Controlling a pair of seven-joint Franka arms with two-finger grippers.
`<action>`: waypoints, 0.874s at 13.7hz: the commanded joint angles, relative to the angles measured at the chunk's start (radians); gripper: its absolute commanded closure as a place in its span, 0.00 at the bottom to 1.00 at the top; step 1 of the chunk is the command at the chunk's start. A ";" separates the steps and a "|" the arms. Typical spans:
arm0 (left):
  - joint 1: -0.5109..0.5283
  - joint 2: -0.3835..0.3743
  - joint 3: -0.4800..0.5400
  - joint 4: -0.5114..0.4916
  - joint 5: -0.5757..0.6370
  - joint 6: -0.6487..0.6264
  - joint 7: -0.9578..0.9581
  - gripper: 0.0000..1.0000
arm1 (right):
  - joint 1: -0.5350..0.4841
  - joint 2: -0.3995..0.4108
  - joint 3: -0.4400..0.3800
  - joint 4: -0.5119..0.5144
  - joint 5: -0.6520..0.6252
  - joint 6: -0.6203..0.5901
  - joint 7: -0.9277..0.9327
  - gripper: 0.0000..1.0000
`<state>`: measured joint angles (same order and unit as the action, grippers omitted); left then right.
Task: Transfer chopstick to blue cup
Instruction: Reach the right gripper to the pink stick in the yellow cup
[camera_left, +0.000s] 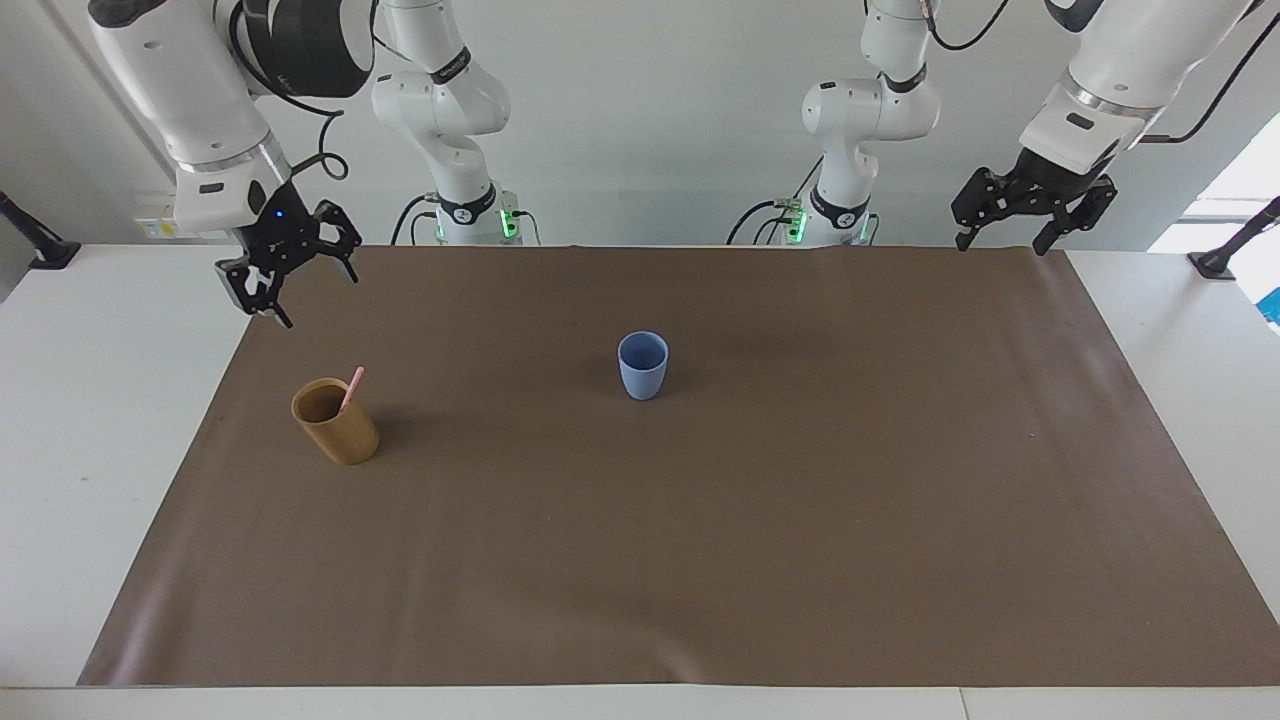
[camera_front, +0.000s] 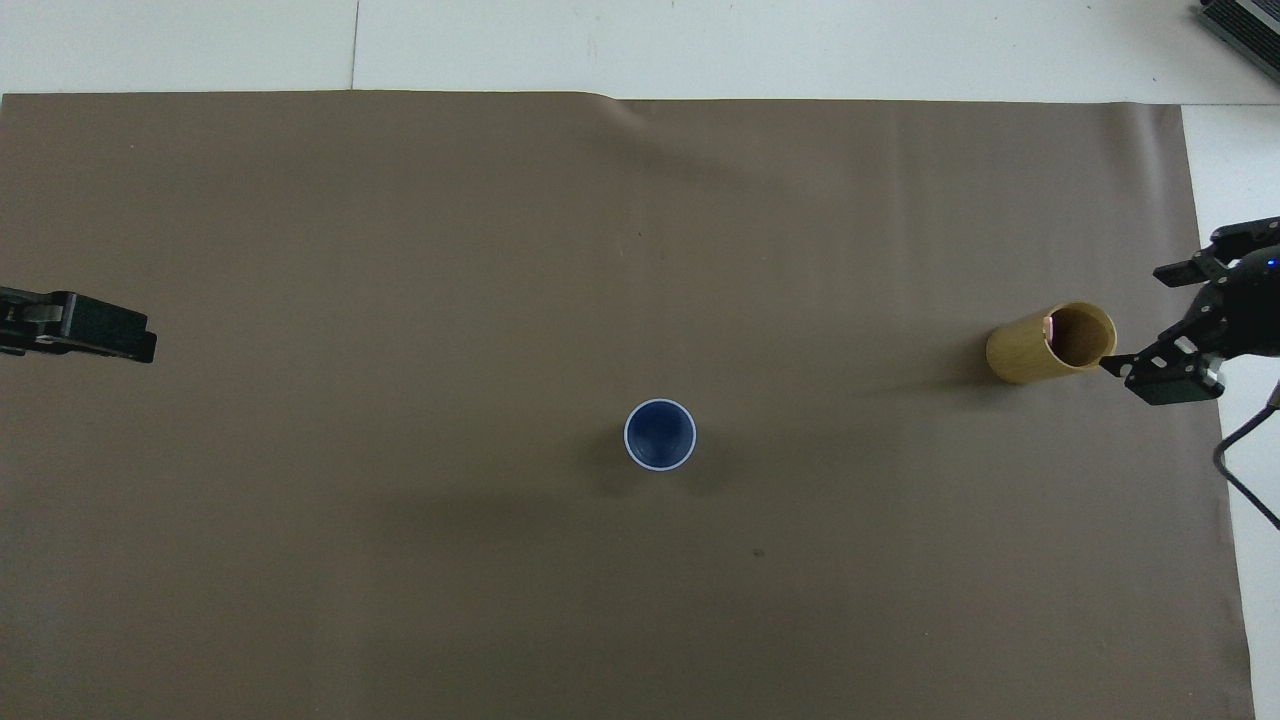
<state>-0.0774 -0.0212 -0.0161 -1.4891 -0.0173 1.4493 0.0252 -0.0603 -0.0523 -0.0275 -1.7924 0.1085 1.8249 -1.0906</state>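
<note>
A tan bamboo-like cup stands upright on a brown mat toward the right arm's end of the white table. The mat covers most of the table.

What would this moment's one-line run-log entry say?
chopstick: in bamboo cup | blue cup: empty, mid-mat | right gripper: open, above mat edge near bamboo cup | left gripper: open, waiting

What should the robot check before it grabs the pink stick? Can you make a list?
1. Thin pink chopstick stands in the tan bamboo-like cup: ok.
2. Tan cup upright: ok.
3. Small light blue plastic cup upright, mouth free: ok.
4. Right gripper open and holding nothing: ok.
5. Right gripper over the chopstick: not ok, it is off to one side.
6. Left gripper waits, open, at its own end of the table: ok.
</note>
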 joint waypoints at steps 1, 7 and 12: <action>0.039 0.009 -0.015 0.021 0.011 -0.035 0.019 0.00 | -0.058 -0.026 0.006 -0.093 0.078 0.050 -0.180 0.00; 0.041 0.009 -0.015 0.021 0.011 -0.033 0.016 0.00 | -0.176 0.028 0.004 -0.254 0.382 0.201 -0.547 0.00; 0.041 0.009 -0.015 0.021 0.011 -0.033 0.016 0.00 | -0.173 0.043 0.004 -0.334 0.546 0.273 -0.615 0.00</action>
<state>-0.0550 -0.0209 -0.0172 -1.4890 -0.0173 1.4389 0.0290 -0.2272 -0.0012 -0.0249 -2.0726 0.5640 2.0573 -1.6343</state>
